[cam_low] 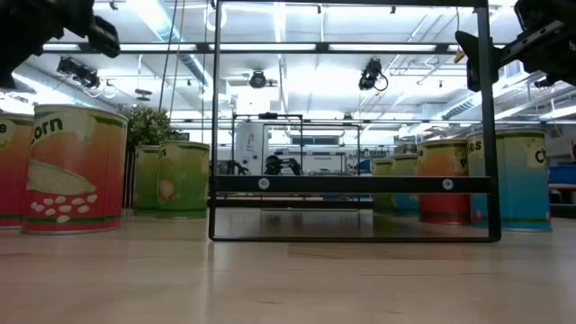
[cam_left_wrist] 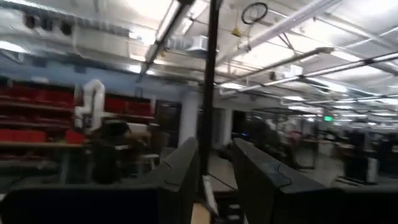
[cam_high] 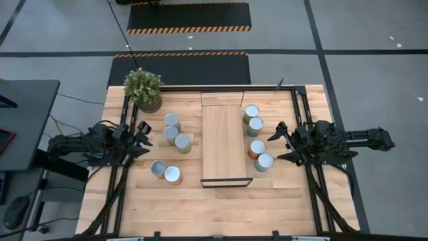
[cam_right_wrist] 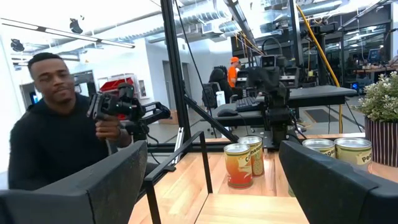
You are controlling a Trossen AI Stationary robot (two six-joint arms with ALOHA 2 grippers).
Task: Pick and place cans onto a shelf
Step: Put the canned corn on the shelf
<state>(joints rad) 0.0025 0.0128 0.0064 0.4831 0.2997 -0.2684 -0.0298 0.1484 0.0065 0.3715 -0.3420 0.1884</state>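
My left gripper (cam_high: pixel 142 139), part open, and right gripper (cam_high: pixel 279 142), spread wide, hover empty either side of the bare shelf (cam_high: pixel 224 144), cans (cam_high: pixel 175 134) grouped on the table (cam_high: pixel 200 207) flanking it

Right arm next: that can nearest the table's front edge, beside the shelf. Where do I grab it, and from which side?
Grip the can across its round side wall, below the rim. It stands upright. Come in from the right gripper's side: the shelf flanks its other side, and another can sits close behind it.
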